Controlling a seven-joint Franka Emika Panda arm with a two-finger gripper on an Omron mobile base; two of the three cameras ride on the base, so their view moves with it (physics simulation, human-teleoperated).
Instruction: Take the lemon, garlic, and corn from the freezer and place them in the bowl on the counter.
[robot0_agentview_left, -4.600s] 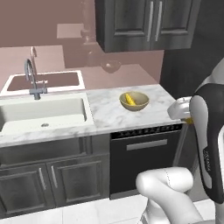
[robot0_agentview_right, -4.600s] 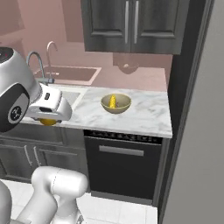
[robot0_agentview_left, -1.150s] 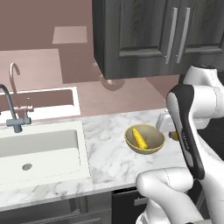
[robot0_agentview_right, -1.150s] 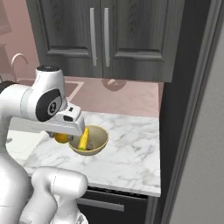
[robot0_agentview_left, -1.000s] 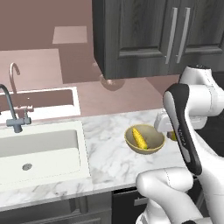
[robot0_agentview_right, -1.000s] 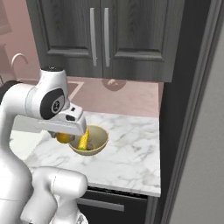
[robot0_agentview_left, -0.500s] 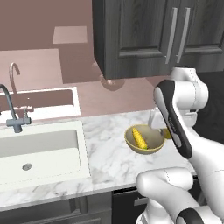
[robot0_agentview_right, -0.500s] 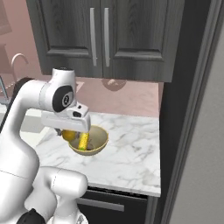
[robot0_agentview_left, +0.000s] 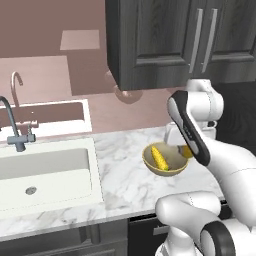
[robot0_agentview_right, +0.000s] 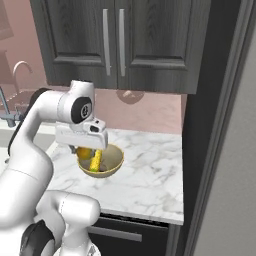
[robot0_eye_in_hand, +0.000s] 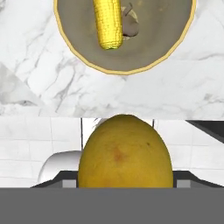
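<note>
Since half a second ago the arm has swung closer over the bowl (robot0_agentview_left: 165, 161), carrying the lemon (robot0_eye_in_hand: 125, 153) with it, while the bowl and the corn (robot0_agentview_left: 159, 157) have kept their place on the counter (robot0_agentview_left: 125, 175). Now the gripper (robot0_agentview_right: 86, 151) hangs just above the bowl's near rim, its jaws part-way apart and closed around the lemon, which shows as a yellow-orange round between them in the hand view and peeks out beside the bowl in both base views (robot0_agentview_right: 84, 153). Inside the bowl the corn lies along the floor, and a small pale, greyish lump (robot0_eye_in_hand: 130, 27) rests touching it; it is too blurred to name with confidence. Left of the bowl, well apart along the same marble counter, sits the white sink (robot0_agentview_left: 45, 170) with its grey tap (robot0_agentview_left: 14, 131). Above the bowl hang dark wood-grain cabinets (robot0_agentview_right: 112, 45). Right of the bowl stands the freezer (robot0_agentview_right: 225, 145), its grey side showing in the right base view.
</note>
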